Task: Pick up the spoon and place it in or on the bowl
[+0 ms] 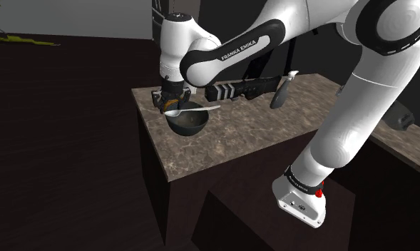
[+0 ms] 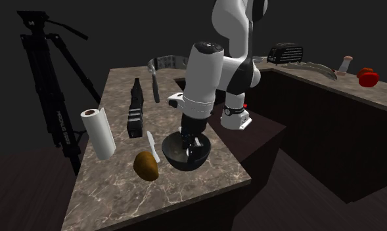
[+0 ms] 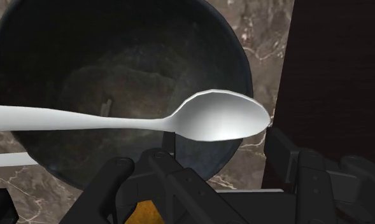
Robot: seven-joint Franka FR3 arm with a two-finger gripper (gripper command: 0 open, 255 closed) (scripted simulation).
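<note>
Hangs with claw (image 1: 171,103) spread open, gripping nothing, just above the dark bowl (image 1: 188,125) at the shoulder view's left end of the worktop (image 1: 258,137), spoon (image 1: 198,110) bridging the rim, apparently balanced to stay put.

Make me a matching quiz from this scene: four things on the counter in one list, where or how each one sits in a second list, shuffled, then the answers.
Things
1. spoon
2. bowl
3. paper towel roll
4. brown oval thing

Places or states
A. standing upright on the counter
B. resting across the bowl's rim
C. dark and round, with the spoon on top
D. lying on the counter beside the bowl

Pairs: 1-B, 2-C, 3-A, 4-D
</note>
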